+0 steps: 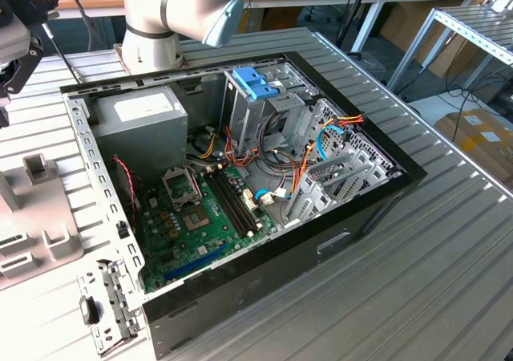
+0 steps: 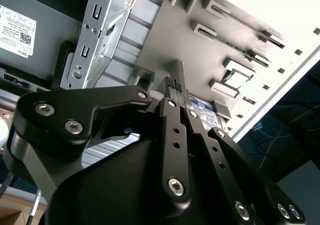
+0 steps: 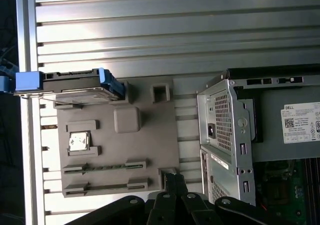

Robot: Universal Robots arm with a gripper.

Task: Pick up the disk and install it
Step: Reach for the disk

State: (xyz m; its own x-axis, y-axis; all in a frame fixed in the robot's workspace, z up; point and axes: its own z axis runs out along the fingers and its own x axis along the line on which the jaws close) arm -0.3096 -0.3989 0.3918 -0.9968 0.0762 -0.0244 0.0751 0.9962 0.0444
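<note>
The disk (image 3: pixel 70 82) is stood on edge in the grey holder (image 3: pixel 150 130), with its blue end reaching the desk's (image 3: pixel 150 30) edge. Bare desk is left beside it. The fingers (image 3: pixel 170 181) are clenched on nothing and are seen against the holder's far rim, well apart from the disk. The open case (image 1: pixel 337 233) is shown whole in the exterior view, where the holder is cut off.

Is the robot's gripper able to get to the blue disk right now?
Probably yes. The disk sits uncovered at the edge of the grey fixture plate, and nothing stands between it and the gripper.
</note>
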